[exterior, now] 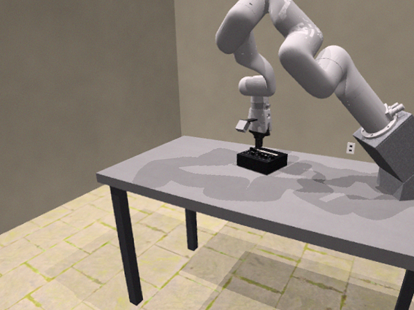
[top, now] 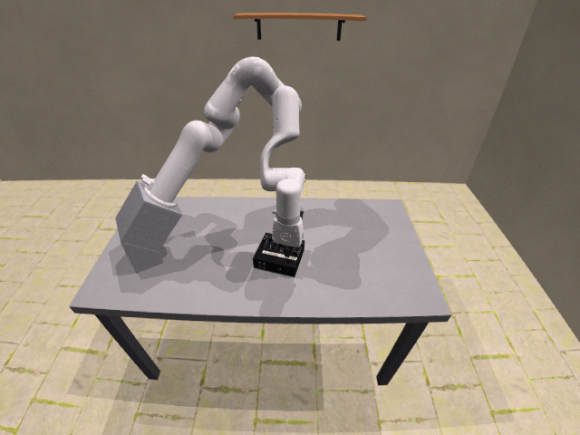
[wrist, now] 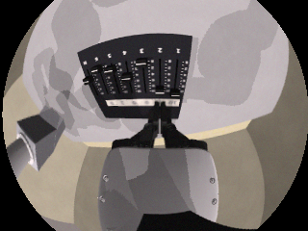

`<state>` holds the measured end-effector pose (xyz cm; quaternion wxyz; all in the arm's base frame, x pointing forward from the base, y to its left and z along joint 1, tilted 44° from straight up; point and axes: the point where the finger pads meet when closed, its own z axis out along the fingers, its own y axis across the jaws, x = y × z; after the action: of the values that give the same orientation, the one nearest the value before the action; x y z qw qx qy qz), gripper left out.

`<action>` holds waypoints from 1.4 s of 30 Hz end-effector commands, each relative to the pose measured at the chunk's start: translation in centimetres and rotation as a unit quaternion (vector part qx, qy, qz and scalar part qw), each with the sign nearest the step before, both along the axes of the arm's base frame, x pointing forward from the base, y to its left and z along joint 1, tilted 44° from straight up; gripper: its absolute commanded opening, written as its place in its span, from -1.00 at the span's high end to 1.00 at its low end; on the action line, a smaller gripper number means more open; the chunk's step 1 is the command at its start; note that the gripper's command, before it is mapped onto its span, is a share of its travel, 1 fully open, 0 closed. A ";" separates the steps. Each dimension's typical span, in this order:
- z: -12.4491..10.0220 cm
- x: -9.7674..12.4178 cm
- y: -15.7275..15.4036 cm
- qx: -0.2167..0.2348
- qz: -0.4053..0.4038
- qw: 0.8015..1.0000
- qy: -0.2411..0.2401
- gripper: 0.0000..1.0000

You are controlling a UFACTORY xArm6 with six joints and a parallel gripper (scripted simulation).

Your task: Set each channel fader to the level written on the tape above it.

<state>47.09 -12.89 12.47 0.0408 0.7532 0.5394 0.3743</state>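
The black lighting desk (top: 277, 262) (exterior: 261, 161) (wrist: 138, 73) stands on its feet near the middle of the grey table (top: 187, 294) (exterior: 211, 198). In the wrist view it shows several faders with caps at different heights, and a pale tape strip (wrist: 129, 102) along its near edge. My gripper (wrist: 160, 108) (exterior: 259, 143) is shut with nothing between the fingers. Its tips point down at the desk's near edge, right by one fader cap (wrist: 160, 94) that sits at the near end of its slot. In the top view the wrist hides the fingertips.
The arm's grey base block (top: 145, 225) (exterior: 401, 157) stands at one end of the table. A wooden shelf (top: 299, 17) hangs high on the back wall.
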 end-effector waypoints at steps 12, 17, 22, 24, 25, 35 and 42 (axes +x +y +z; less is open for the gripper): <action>-0.6 0.6 0.2 -0.001 -0.001 1.000 -0.001 1.00; -0.6 0.6 0.3 -0.001 -0.001 1.000 -0.001 1.00; -0.6 0.6 0.3 -0.001 -0.001 1.000 -0.001 1.00; -0.6 0.6 0.3 -0.001 -0.001 1.000 -0.001 1.00; -0.6 0.6 0.3 -0.001 -0.001 1.000 -0.001 1.00; -0.6 0.7 0.3 -0.001 -0.001 1.000 -0.001 1.00; -0.5 0.7 0.5 -0.001 -0.001 1.000 -0.001 1.00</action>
<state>47.72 -12.45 11.82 0.0408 0.7532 0.5394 0.3743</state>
